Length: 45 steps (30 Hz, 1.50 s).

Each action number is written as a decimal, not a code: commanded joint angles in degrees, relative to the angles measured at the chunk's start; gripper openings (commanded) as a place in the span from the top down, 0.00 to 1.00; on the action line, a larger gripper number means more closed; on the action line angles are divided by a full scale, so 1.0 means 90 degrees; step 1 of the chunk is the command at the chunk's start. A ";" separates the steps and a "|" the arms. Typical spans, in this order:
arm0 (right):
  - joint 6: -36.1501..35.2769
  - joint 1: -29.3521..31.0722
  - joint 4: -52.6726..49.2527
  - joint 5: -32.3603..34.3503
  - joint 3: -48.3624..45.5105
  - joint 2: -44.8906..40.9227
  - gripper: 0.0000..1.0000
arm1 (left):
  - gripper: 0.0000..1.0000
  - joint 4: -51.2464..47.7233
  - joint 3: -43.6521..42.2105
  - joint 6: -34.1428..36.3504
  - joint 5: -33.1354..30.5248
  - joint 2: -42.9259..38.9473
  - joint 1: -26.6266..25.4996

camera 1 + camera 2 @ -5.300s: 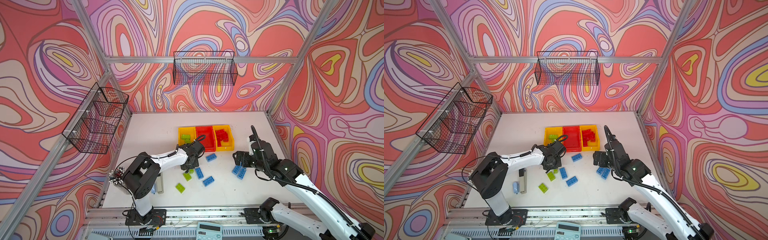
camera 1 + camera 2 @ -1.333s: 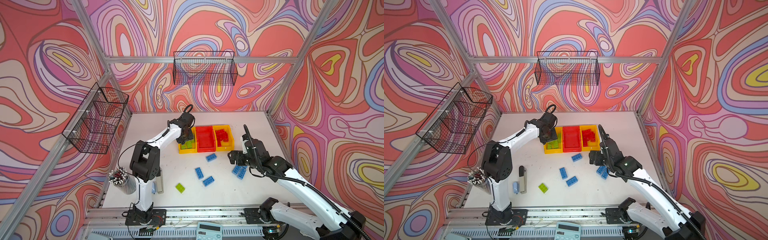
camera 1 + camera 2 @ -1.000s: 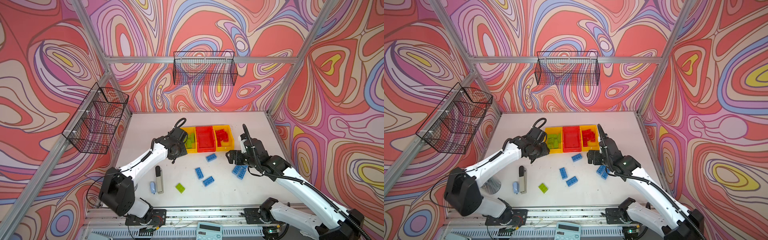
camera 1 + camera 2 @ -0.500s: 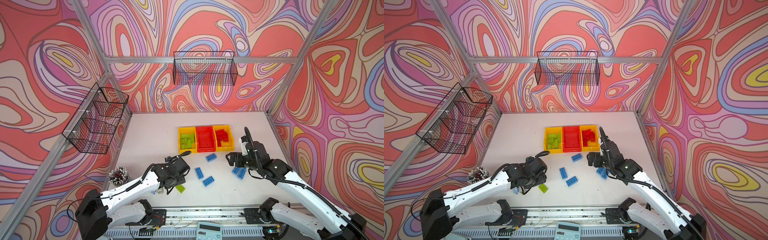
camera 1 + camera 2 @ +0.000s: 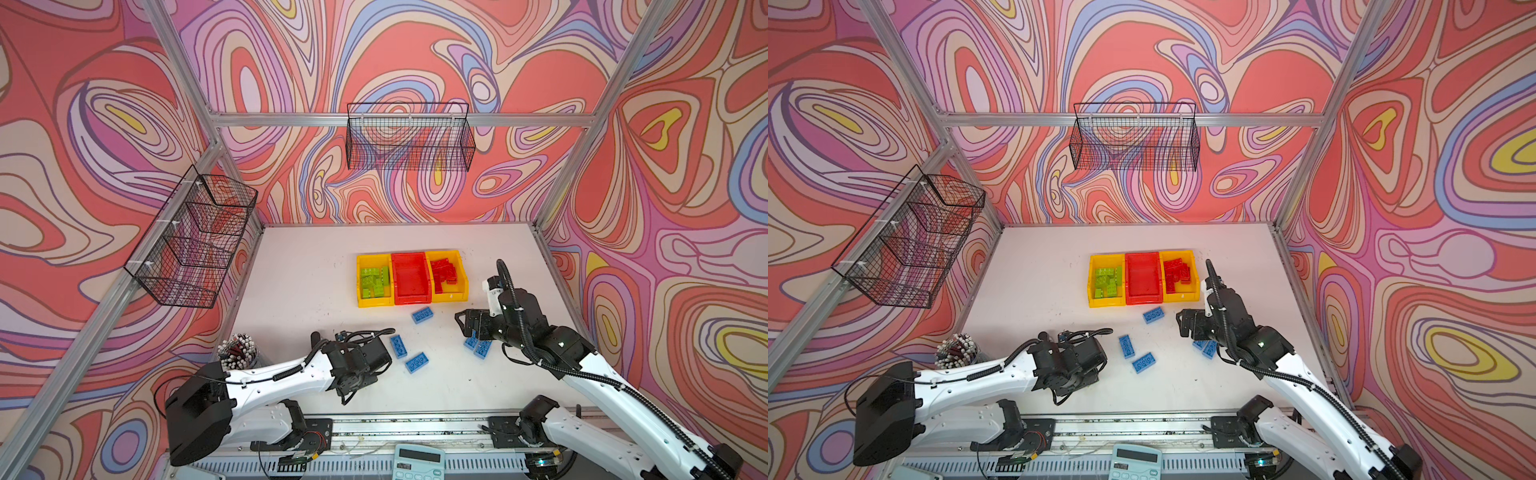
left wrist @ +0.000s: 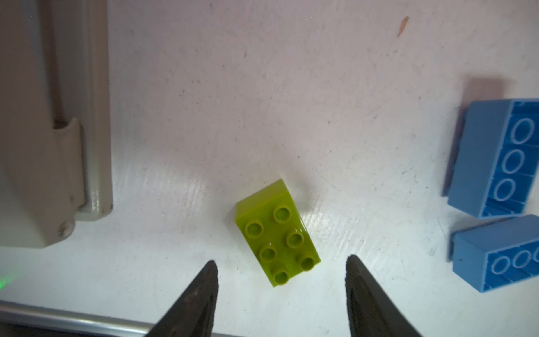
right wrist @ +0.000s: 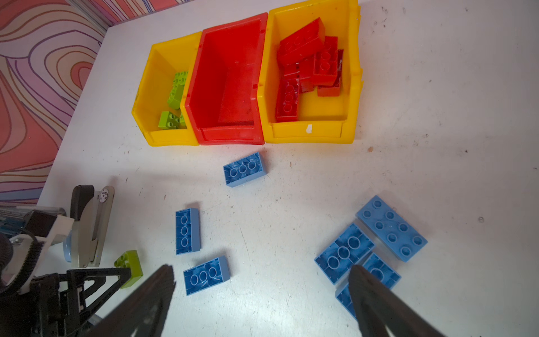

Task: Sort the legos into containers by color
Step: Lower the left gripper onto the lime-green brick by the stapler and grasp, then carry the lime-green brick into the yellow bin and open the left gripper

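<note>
A lime green lego [image 6: 277,233] lies studs-up on the white table. My left gripper [image 6: 281,262] hangs open over it, its near end between the fingertips and untouched. In both top views the left wrist [image 5: 357,365] hides this brick. My right gripper [image 7: 262,270] is open and empty above several blue legos [image 7: 206,275] [image 7: 344,252] on the table. Three containers stand in a row. The left yellow bin [image 5: 375,302] holds green bricks. The red bin [image 5: 411,300] is empty. The right yellow bin [image 5: 449,296] holds red bricks.
A grey stapler [image 7: 93,227] lies right beside the green brick, towards the table's left edge. A cup of pens [image 5: 239,347] stands at the front left. A calculator [image 5: 417,461] sits on the front rail. Black wire baskets [image 5: 409,137] [image 5: 195,241] hang on the walls.
My left arm has swung from the yellow bin with green bricks down to the front of the table, over the loose green brick. The right arm has barely moved.
</note>
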 commanded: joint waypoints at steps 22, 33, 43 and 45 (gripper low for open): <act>0.0073 0.0046 0.0235 -0.0340 -0.0280 -0.0018 0.02 | 0.63 0.0351 0.0161 0.0178 0.0026 0.1164 0.0323; 0.0086 0.0046 0.0340 -0.0266 -0.0187 0.0189 0.02 | 0.88 -0.0853 0.1544 0.1250 -0.0509 0.1139 0.0828; 0.0092 0.0047 0.0313 -0.0037 -0.0089 0.0419 0.02 | 0.87 -0.0897 0.3822 0.3236 -0.0409 0.2143 0.2528; 0.0084 0.0046 0.0342 0.0020 -0.0070 0.0517 0.02 | 0.87 -0.0770 0.4323 0.3485 -0.0249 0.2561 0.2753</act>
